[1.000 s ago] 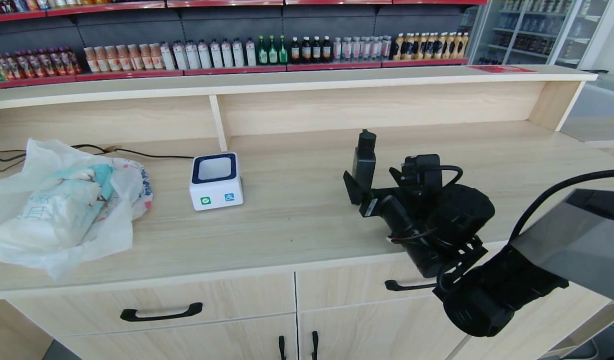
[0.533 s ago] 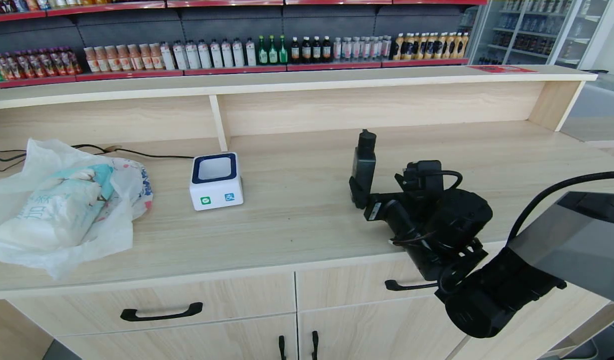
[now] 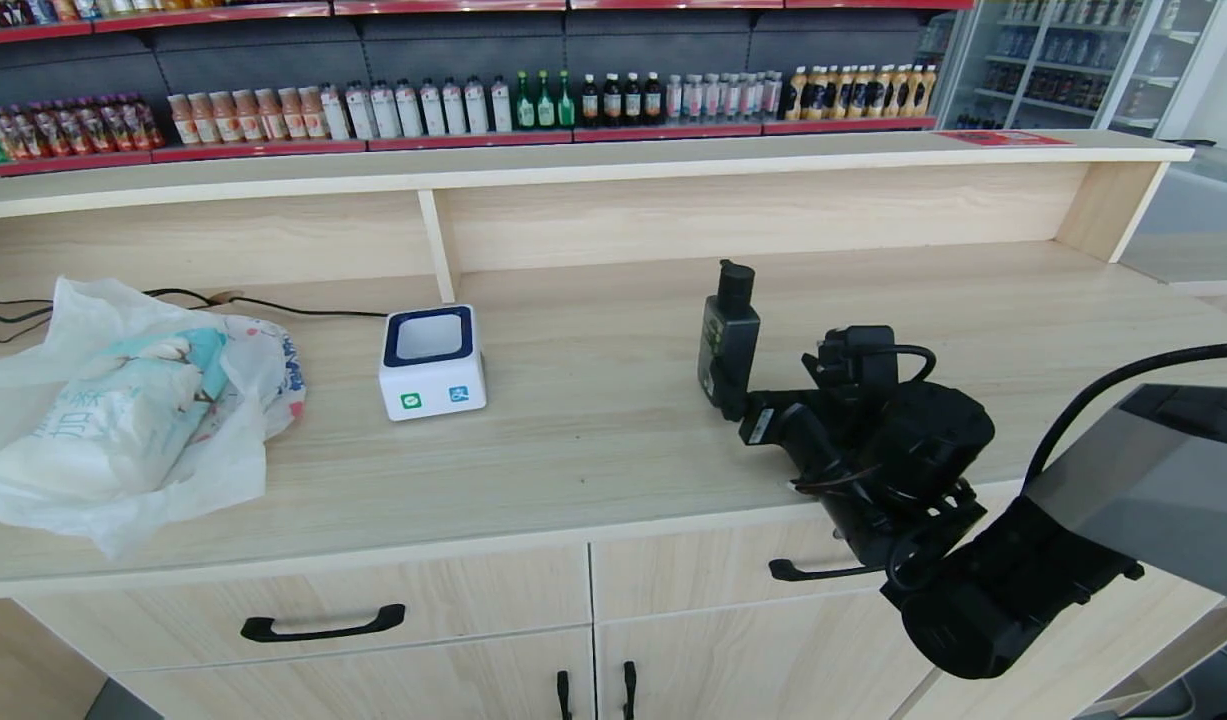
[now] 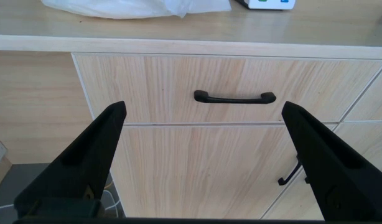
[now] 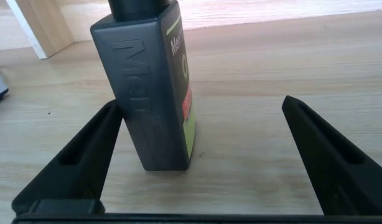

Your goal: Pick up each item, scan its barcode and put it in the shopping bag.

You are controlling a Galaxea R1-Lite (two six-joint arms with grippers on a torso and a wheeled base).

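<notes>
1. Over the last second your right gripper [image 5: 200,106] has eased back from the bottle [image 5: 147,93], toward the front edge of the counter [image 3: 593,440] and slightly rightward.
2. The bottle has stayed upright in much the same spot. In the head view its green-labelled face now shows where a finger had covered it.
3. The gripper's fingers [image 5: 79,162] are spread wide and hold nothing. The bottle stands between them but well off-centre. It is hard up beside one finger (I cannot tell whether they actually touch), with a broad gap to the other.
4. For you this means the grasp has not been made; the pull-back looks like a re-lining rather than a retreat. I would centre the bottle in the gap before closing, because the bottle is tall and narrow. A push from the near finger alone could tip it.
5. The scanner [image 3: 431,362] sits well off to the gripper's left. The shopping bag [image 3: 223,470] lies farther left beyond it, with a soft pack [image 3: 113,410] already inside. The bottle looks like the item left to scan.
6. Your left gripper [image 4: 203,106] hangs below the counter edge, facing a drawer handle [image 4: 234,98], with its fingers wide apart and empty.
</notes>
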